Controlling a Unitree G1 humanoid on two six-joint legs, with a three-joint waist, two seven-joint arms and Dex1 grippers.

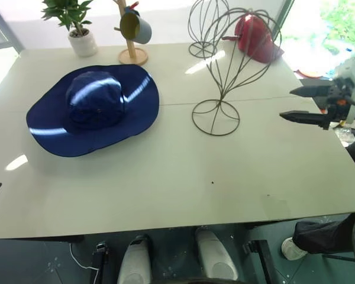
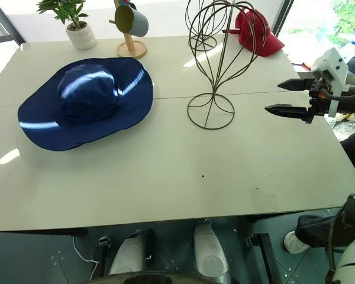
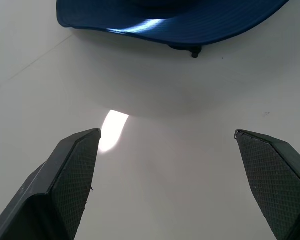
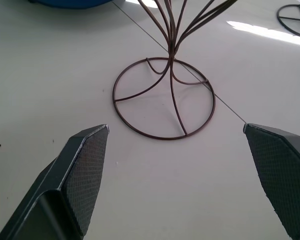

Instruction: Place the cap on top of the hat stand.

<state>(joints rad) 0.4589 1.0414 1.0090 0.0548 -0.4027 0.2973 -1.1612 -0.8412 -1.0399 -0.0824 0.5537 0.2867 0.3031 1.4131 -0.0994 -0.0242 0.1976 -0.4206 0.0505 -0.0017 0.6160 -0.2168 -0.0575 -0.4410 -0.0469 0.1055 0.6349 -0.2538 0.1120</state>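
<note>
The cap (image 1: 94, 109), a navy blue wide-brimmed hat, lies flat on the left half of the white table (image 1: 165, 189). To its right stands the hat stand (image 1: 223, 92), dark thin wire with a leaning cage head and a ring base (image 4: 162, 138). My right gripper (image 1: 286, 103) hovers open at the table's right edge, its fingers pointing toward the stand's base and well short of it. Off the table's left side, my left gripper (image 3: 166, 132) is open and empty above the tabletop. The cap's brim (image 3: 190, 25) is a short way ahead of it.
At the back of the table are a potted plant (image 1: 77, 26), a wooden mug tree with a grey mug (image 1: 135, 28), a smaller wire stand (image 1: 206, 26) and a red cap (image 1: 257, 38). A person's leg and shoe (image 1: 296, 245) are near the table's front right corner.
</note>
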